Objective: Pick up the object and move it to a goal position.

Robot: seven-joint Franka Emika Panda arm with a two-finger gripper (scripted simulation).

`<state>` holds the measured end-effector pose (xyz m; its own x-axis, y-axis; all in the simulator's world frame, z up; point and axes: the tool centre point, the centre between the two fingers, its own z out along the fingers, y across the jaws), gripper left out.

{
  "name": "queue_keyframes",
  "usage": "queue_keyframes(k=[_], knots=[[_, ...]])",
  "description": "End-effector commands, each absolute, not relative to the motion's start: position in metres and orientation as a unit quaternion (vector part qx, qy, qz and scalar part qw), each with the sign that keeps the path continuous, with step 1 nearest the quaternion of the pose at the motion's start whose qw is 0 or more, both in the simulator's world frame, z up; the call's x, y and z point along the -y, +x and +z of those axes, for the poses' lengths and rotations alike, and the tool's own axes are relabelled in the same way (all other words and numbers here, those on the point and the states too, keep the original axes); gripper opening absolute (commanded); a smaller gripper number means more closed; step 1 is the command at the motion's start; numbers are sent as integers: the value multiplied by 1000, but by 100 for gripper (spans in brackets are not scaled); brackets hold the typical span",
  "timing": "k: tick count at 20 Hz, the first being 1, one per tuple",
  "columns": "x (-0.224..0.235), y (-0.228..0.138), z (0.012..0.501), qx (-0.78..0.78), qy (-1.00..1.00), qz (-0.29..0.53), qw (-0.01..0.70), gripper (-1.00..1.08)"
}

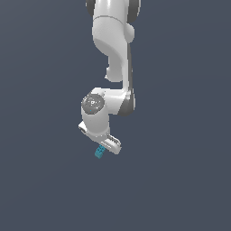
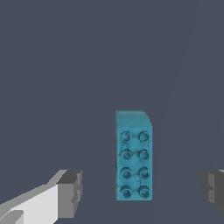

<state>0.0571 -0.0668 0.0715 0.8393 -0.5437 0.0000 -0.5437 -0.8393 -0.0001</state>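
The object [image 2: 134,156] is a teal-blue rectangular block with two rows of studs on its upper face, lying on the dark grey floor. In the wrist view it sits between my two grey fingertips [image 2: 72,193], touching neither. My gripper [image 2: 142,190] is open, its fingers well apart on either side of the block. In the exterior view the block [image 1: 99,151] peeks out just below the white hand, and the gripper [image 1: 108,146] hangs low over it. Part of the block is hidden behind the hand there.
The white arm [image 1: 115,40] reaches down from the top of the exterior view. A plain dark grey floor [image 1: 180,180] surrounds the block on all sides. No goal marker shows.
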Motion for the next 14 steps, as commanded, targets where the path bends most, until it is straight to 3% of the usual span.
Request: queue_keyframes(k=[1, 14], knots=[[67, 57, 67, -284, -959, 0, 0, 100], [67, 57, 22, -286, -958, 0, 0, 100]])
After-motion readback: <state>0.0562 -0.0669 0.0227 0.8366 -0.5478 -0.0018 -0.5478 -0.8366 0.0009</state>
